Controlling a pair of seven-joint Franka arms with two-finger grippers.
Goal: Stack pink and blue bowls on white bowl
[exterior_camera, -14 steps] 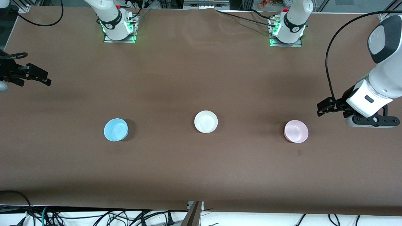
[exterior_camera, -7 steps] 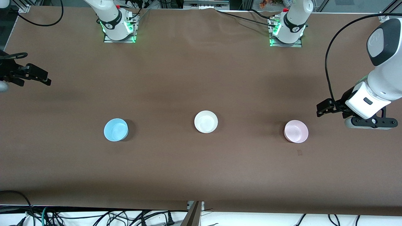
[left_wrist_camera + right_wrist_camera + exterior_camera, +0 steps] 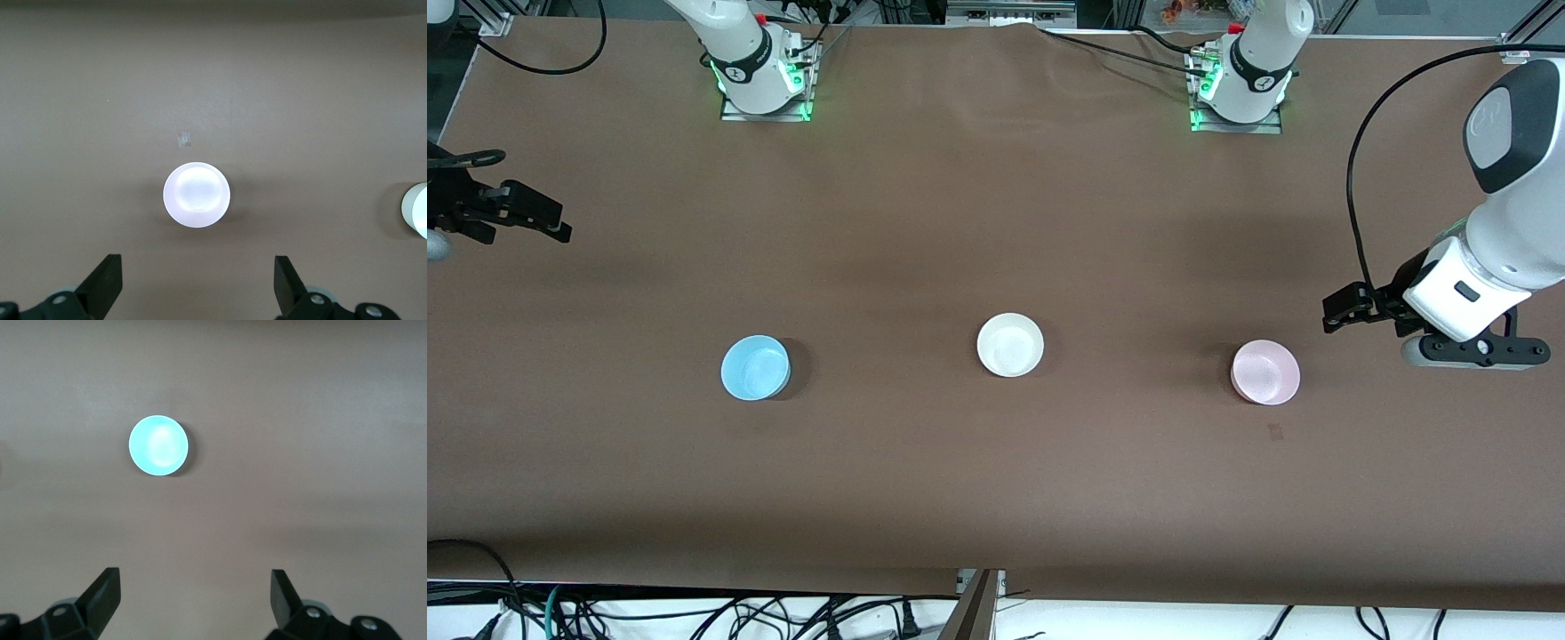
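Nothing is stacked yet: the small round pale pink plastic bowl (image 3: 1264,372), the light blue plastic bowl (image 3: 755,367) and the cream-white plastic bowl (image 3: 1010,345) sit apart on the brown counter (image 3: 996,498), all 3 empty. The left claw (image 3: 1336,308) hangs released near the pink bowl, toward the left arm's end. The right claw (image 3: 551,222), also released, waits well apart from the blue bowl, w/ both picks left to do.

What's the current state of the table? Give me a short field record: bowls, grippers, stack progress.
white bowl: mid-table, upright, empty
pink bowl: toward the left arm's end, alone
blue bowl: toward the right arm's end, alone
left gripper: open, empty, above the table beside the pink bowl
right gripper: open, empty, at the table's edge, away from the blue bowl
stack: not yet begun
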